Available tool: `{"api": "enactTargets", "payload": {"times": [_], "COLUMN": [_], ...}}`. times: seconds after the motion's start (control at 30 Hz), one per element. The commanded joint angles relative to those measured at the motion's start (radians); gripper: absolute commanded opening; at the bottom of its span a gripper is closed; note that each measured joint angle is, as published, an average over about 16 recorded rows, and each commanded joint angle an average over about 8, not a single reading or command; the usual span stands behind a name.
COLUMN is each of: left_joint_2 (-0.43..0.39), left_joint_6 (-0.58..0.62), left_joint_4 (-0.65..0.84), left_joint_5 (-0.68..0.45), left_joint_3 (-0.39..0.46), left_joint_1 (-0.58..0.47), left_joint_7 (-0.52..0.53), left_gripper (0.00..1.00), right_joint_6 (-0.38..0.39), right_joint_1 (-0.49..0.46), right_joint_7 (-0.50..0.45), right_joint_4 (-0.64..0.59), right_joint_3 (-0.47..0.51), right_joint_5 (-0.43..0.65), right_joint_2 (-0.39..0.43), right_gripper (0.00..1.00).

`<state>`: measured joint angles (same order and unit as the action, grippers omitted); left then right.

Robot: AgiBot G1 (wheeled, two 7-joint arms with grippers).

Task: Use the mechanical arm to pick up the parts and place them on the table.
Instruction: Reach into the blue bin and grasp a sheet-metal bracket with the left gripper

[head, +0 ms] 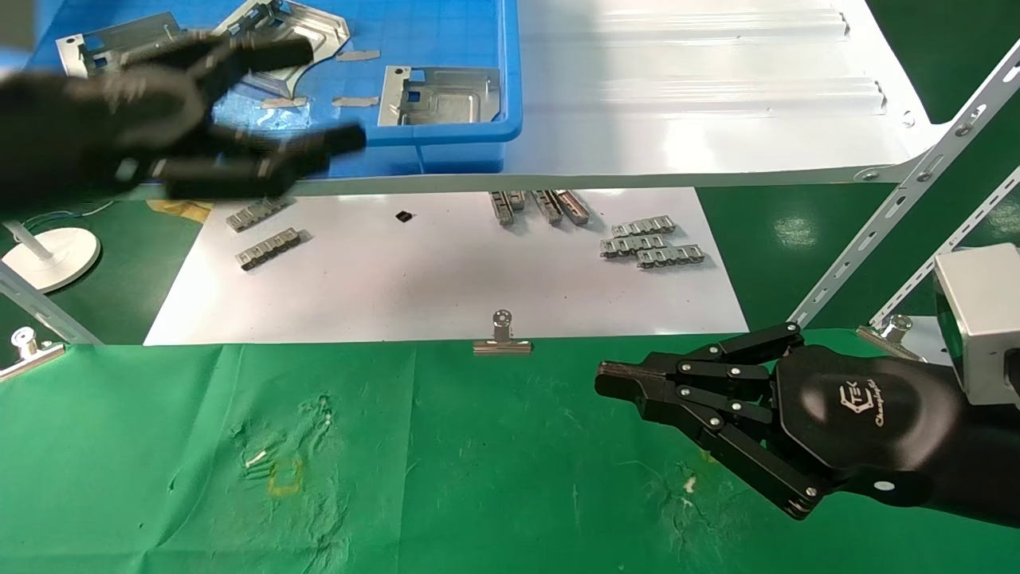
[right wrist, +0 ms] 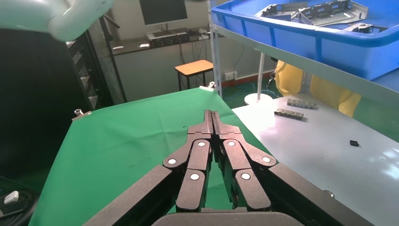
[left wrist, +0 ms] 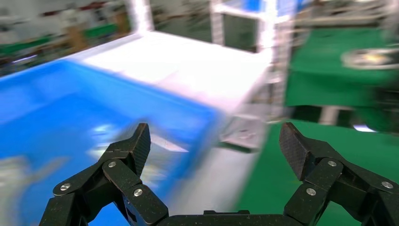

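Note:
Three silvery parts lie in the blue tray [head: 446,135] on the shelf: one at its front right [head: 442,96], one at the back [head: 291,28] and one at the back left [head: 107,44]. They also show in the right wrist view [right wrist: 310,12]. My left gripper [head: 327,96] is motion-blurred, open and empty, and hovers over the tray's front left edge. In the left wrist view [left wrist: 216,141] its jaws stand wide apart over the tray [left wrist: 70,108]. My right gripper [head: 613,381] is shut and empty, high over the green table [head: 446,478], at the right; its tips [right wrist: 211,115] are pressed together.
The tray stands on a glossy white shelf board [head: 701,96]. Below it a white sheet [head: 446,287] carries small chain-link strips [head: 649,243] [head: 267,247]. A binder clip [head: 502,339] sits at the cloth's far edge. Slotted metal struts [head: 900,207] rise at the right.

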<state>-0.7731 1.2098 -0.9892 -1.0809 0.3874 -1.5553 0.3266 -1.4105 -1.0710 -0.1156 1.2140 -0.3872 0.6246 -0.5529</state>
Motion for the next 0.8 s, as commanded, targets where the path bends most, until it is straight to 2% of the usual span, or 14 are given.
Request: {"api": "enactTargets", "payload": {"times": [0.03, 0.2, 0.3, 0.33, 0.57, 0.6, 0.8], "left_joint_2": [-0.041, -0.166, -0.229, -0.247, -0.324, -0.329, -0.351], "left_joint_6": [-0.047, -0.194, -0.266, -0.286, -0.332, -0.33, -0.324], "left_joint_4": [0.066, 0.342, 0.5, 0.548, 0.758, 0.776, 0.853], "left_joint_5": [-0.082, -0.309, -0.404, -0.427, -0.494, -0.495, -0.491], "left_joint_3": [0.033, 0.133, 0.177, 0.189, 0.225, 0.226, 0.223], "left_joint_1": [-0.091, -0.296, -0.386, -0.409, -0.499, -0.506, -0.532], "left_joint_7": [0.02, 0.072, 0.089, 0.091, 0.052, 0.044, 0.01], "left_gripper": [1.0, 1.0, 1.0, 0.96, 0.09, 0.0, 0.0], "right_joint_6": [0.0, 0.0, 0.0, 0.0, 0.0, 0.0, 0.0], "right_joint_1": [0.0, 0.0, 0.0, 0.0, 0.0, 0.0, 0.0], "right_joint_7": [0.0, 0.0, 0.0, 0.0, 0.0, 0.0, 0.0], "right_joint_4": [0.0, 0.0, 0.0, 0.0, 0.0, 0.0, 0.0], "right_joint_3": [0.0, 0.0, 0.0, 0.0, 0.0, 0.0, 0.0], "right_joint_5": [0.0, 0.0, 0.0, 0.0, 0.0, 0.0, 0.0], "right_joint_2": [0.0, 0.0, 0.0, 0.0, 0.0, 0.0, 0.0], "right_gripper": [0.0, 0.0, 0.0, 0.0, 0.0, 0.0, 0.0]}}
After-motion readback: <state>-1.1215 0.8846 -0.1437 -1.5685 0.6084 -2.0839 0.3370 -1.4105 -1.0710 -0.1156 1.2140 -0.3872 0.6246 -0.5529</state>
